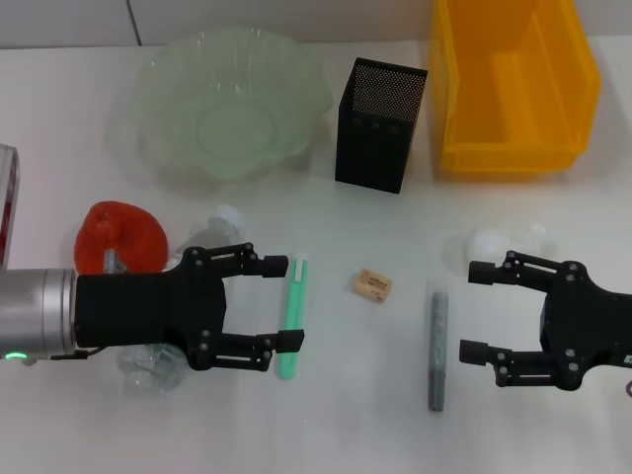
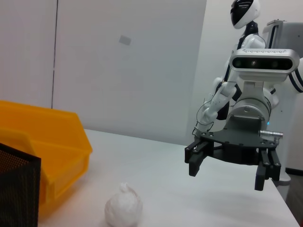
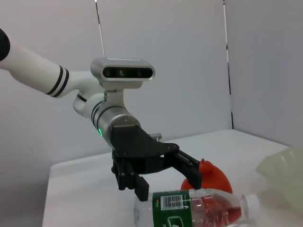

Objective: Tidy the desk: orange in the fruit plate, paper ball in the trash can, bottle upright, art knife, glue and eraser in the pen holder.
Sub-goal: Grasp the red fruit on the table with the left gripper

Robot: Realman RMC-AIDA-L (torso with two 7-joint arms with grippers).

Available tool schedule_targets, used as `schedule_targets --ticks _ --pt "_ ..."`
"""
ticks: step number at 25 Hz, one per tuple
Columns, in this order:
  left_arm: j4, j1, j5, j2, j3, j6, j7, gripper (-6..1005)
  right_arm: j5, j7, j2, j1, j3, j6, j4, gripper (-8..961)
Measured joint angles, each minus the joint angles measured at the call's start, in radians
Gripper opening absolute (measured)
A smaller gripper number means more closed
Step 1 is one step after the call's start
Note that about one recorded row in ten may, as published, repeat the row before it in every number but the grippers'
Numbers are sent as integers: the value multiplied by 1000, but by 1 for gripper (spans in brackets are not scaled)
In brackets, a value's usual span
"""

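The clear bottle [image 1: 212, 235] lies on its side beside the red-orange orange [image 1: 123, 237], mostly hidden under my left gripper [image 1: 284, 303], which hovers open above it. From the right wrist view, the bottle [image 3: 194, 208] lies just below the left gripper [image 3: 161, 177], with the orange [image 3: 210, 175] behind. A green pen-shaped tool [image 1: 293, 316], the tan eraser [image 1: 370, 284] and a grey stick [image 1: 436, 346] lie mid-table; I cannot tell which is knife or glue. My right gripper [image 1: 472, 311] stands open near the paper ball [image 1: 489, 243], also seen as paper ball [image 2: 124, 208].
At the back stand the pale green fruit plate [image 1: 232, 109], the black mesh pen holder [image 1: 378, 123] and the yellow trash can [image 1: 513, 84]. A red and clear object [image 1: 6, 197] shows at the left edge. The right gripper [image 2: 229, 163] hangs above the table.
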Motion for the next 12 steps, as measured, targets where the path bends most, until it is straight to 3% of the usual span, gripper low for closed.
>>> schedule_targets --ticks 12 --pt "23 8 -10 1 -31 5 7 840 18 -4 1 -3 1 -1 7 841"
